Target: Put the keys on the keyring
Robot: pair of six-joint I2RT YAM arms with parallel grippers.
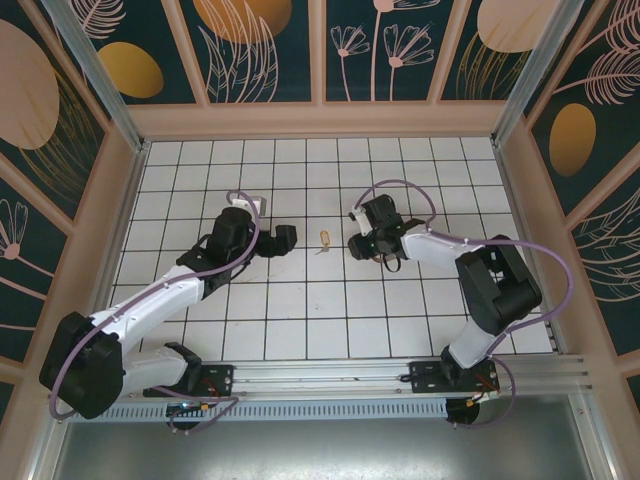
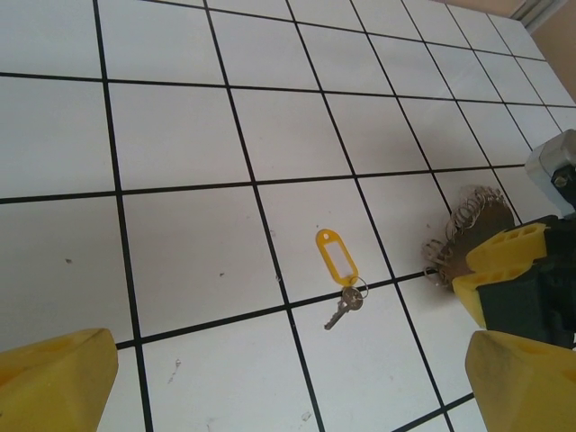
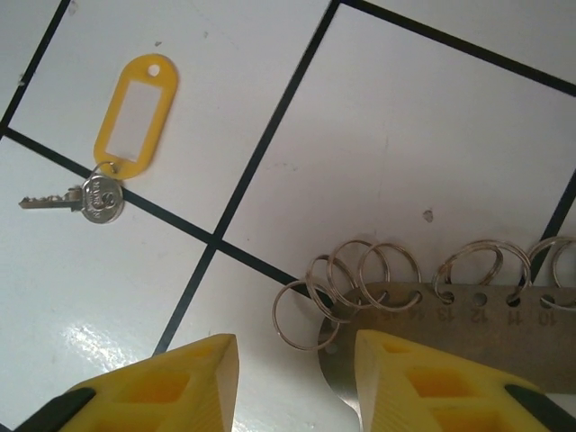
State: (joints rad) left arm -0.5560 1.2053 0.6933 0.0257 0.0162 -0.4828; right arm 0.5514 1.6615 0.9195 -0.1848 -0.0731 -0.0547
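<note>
Right wrist view: the right hand (image 3: 297,378) is closing, its yellow fingertips apart above the white tiled counter (image 3: 432,135), one over a flat grey metal plate (image 3: 468,328) carrying wire split rings (image 3: 389,268). A small silver key (image 3: 63,201), ringed to a yellow plastic tag (image 3: 135,112), lies on the counter well apart from the plate. The left hand (image 2: 288,382) is released, fully spread.

Cataloguing a white desk (image 1: 300,340), glossy, ruled throughout in black grid lines. Enclosing it on three sides with dark teal wall panels (image 1: 400,70), printed with pale plant outlines and orange-gold ovals. Framing those panels in a pale wood frame (image 1: 320,120). Bracing the far corners with slanting metal posts (image 1: 95,70). Running a grooved aluminium rail (image 1: 330,372) along the near edge.
</note>
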